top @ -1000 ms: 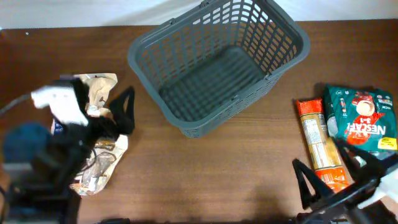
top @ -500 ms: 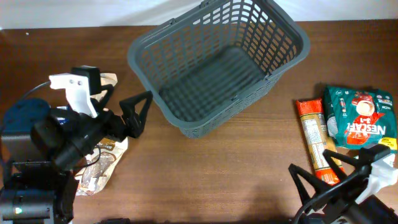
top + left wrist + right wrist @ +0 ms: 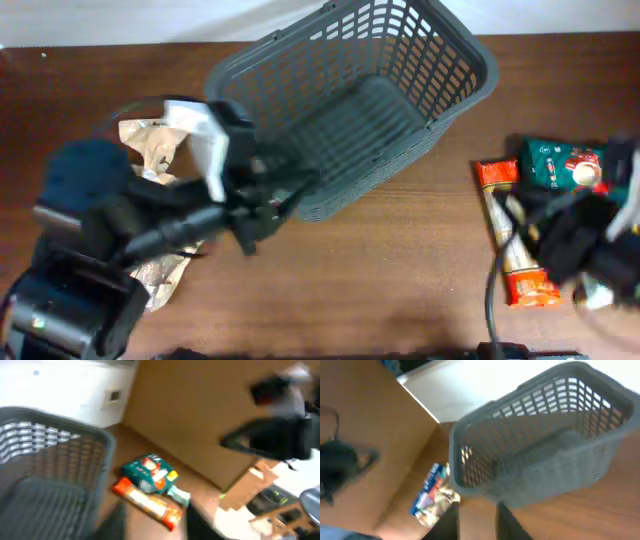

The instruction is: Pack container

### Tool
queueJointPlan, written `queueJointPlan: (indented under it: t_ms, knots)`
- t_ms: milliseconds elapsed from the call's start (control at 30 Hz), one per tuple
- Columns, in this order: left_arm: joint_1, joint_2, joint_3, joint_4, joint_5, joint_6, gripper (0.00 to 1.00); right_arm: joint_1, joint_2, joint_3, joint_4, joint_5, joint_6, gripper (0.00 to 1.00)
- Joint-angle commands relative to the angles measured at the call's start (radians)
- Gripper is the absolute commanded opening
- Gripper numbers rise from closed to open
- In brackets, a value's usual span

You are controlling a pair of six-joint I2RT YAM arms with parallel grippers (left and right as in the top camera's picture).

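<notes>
In the left wrist view the left gripper shows at the bottom edge as two dark, smeared fingers. They stand well apart with the table and the orange packet's end seen between them, and they grip nothing. In the right wrist view the right gripper looks much the same: two dark fingers at the bottom edge, spread, with nothing held between them. Both are heavily blurred, so whether any tip touches something cannot be told.

The shopping basket is dark grey plastic and rectangular, with lattice-slotted walls, a thick rim and a solid base. It stands upright on the brown table in the upper middle of the overhead frame, turned at a slant.

Overhead, the dark end of the left arm overlaps the basket's lower left wall; contact cannot be told. In the left wrist view the basket fills the left side, up and left of the fingers. In the right wrist view it spans the upper right, above the fingers. Overhead, the right arm is a blur at the right edge, well apart from the basket, lying over the orange packet and part of the green pouch. At the far left, crumpled foil wrappers lie partly under the left arm.
</notes>
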Motion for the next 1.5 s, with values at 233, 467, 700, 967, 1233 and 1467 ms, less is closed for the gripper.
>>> queueJointPlan:
  t_ms: [233,467,700,967,1233,1467]
  knots:
    - [-0.307,0.150,0.044,-0.199,-0.282,-0.006,0.02,0.006,0.338,0.300,-0.113,0.167,-0.110,0.03]
    - [-0.315,0.201,0.038,-0.386,-0.310,0.037,0.02,0.006,0.389,0.304,-0.124,0.336,-0.143,0.03]
    - [-0.550,0.264,0.038,-0.435,-0.578,0.044,0.02,0.006,0.412,0.304,-0.120,0.442,-0.158,0.04]
    - [-0.837,0.493,0.038,-0.553,-1.129,0.044,0.02,0.006,0.440,0.304,-0.114,0.441,-0.186,0.04]
    - [-0.840,0.700,0.038,-0.576,-1.516,0.063,0.02,0.006,0.439,0.308,-0.184,0.443,-0.221,0.04]
    - [-0.841,0.775,0.038,-0.597,-1.843,0.206,0.02,0.006,0.439,0.308,-0.207,0.447,-0.240,0.03]
